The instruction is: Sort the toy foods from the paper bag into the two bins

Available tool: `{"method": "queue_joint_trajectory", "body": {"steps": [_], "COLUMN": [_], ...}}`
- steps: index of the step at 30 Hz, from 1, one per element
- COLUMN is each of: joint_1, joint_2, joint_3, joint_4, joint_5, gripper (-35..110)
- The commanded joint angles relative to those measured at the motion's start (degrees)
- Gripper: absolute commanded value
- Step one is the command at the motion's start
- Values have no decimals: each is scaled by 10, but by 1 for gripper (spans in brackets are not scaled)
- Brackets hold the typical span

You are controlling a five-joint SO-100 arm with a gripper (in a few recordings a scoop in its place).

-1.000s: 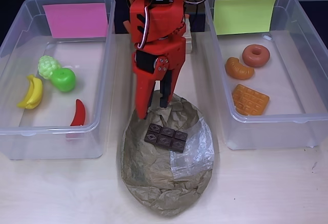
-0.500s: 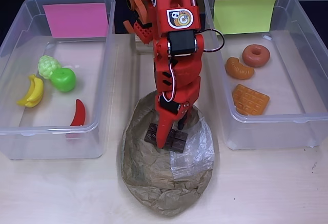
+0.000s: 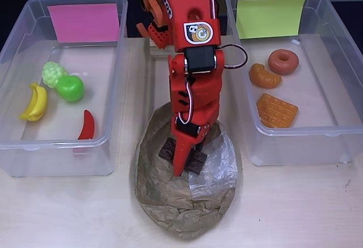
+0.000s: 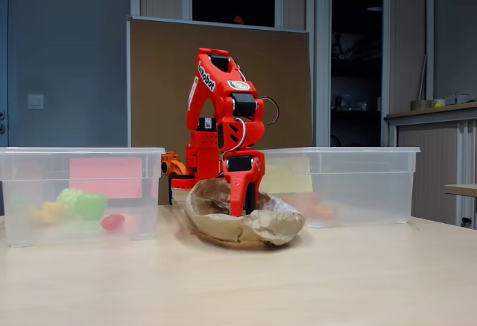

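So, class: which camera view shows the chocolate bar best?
The overhead view: the chocolate bar lies in the paper bag, dark edges showing either side of the pincer. In the fixed view the bag's wall hides it.

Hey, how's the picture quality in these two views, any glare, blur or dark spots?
Overhead view: evenly lit and sharp, with glare on the clear patch of the paper bag and soft shine on the bin rims. Fixed view: dimmer; the toys in the left bin look hazy through its wall, and parts of the room behind are dark.
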Motion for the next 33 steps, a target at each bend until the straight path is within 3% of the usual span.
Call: {"method": "queue_joint_trajectory", "body": {"steps": [1, 8, 18, 28, 33], "joint_1": [4, 3, -3, 23, 15], "joint_2": [-1, -5, -2, 14, 71], "joint_3": [-20, -27, -84, -326, -385], "joint_4": [22, 33, 98, 286, 394], "joint_5": [-4, 12, 14, -54, -31], "gripper": [36, 22, 20, 19, 19]}}
